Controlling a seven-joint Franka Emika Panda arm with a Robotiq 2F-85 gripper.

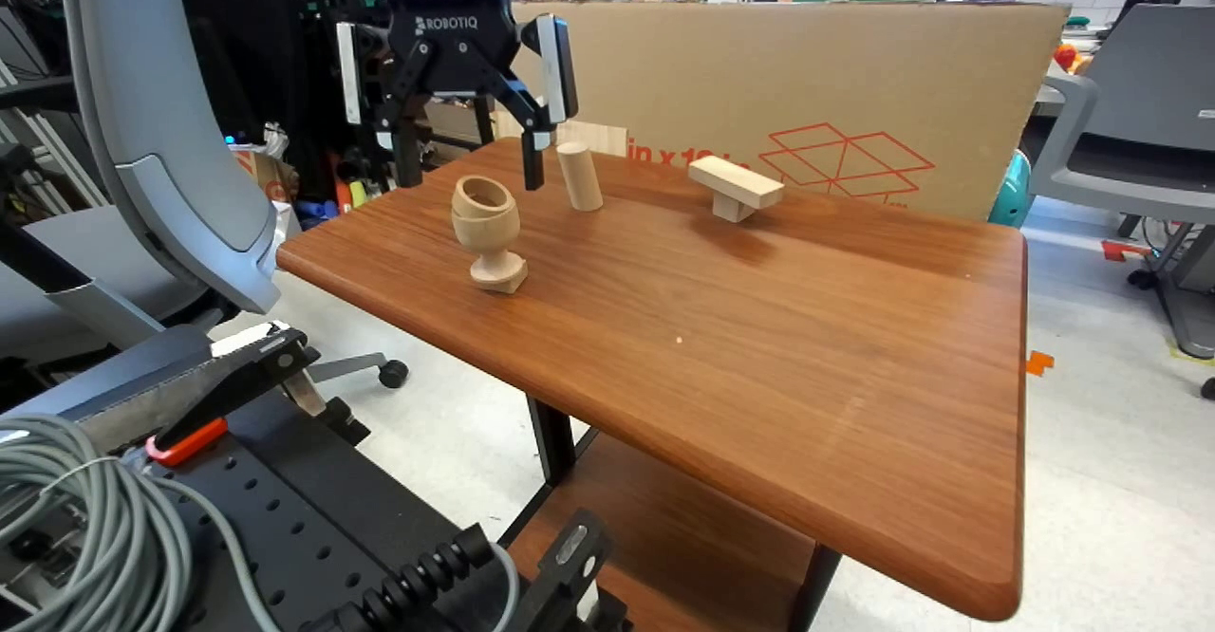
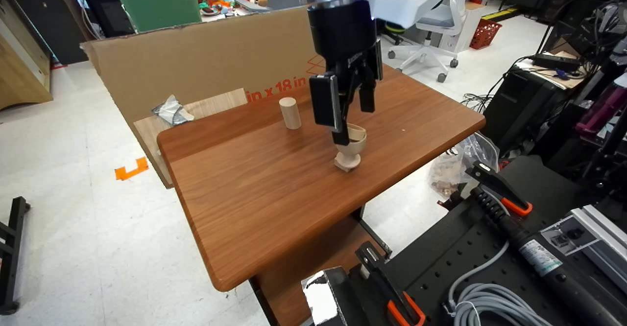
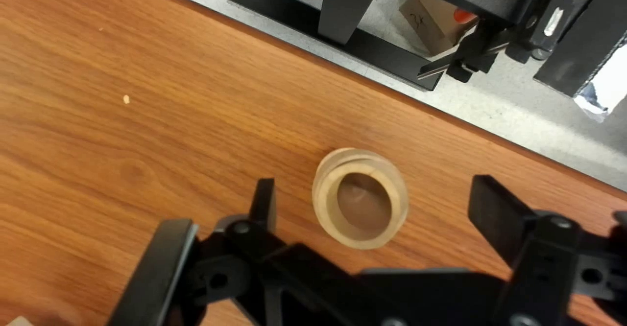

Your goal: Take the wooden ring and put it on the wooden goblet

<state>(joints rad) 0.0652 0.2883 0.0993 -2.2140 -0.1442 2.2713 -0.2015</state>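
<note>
On a brown wood-grain table [image 1: 721, 376], near one edge, a small pale wooden goblet [image 1: 489, 232] stands upright, with a flat piece of wood [image 1: 518, 279] showing beneath its round base; the wooden ring [image 1: 465, 202] rests at the mouth of the cup, slightly tilted, though how deep it sits cannot be told; above hangs the black gripper [image 1: 472, 165], its two fingers [image 1: 533, 167] spread wide; the wrist view, looking down, shows the ring between them with a gap on either side; in both exterior views a wooden cylinder [image 1: 579, 176] stands near the goblet; in an exterior view a T-shaped wooden piece [image 1: 736, 181] stands farther off, crossbar uppermost; behind the table is a cardboard panel [image 2: 210, 61] with red print.
</note>
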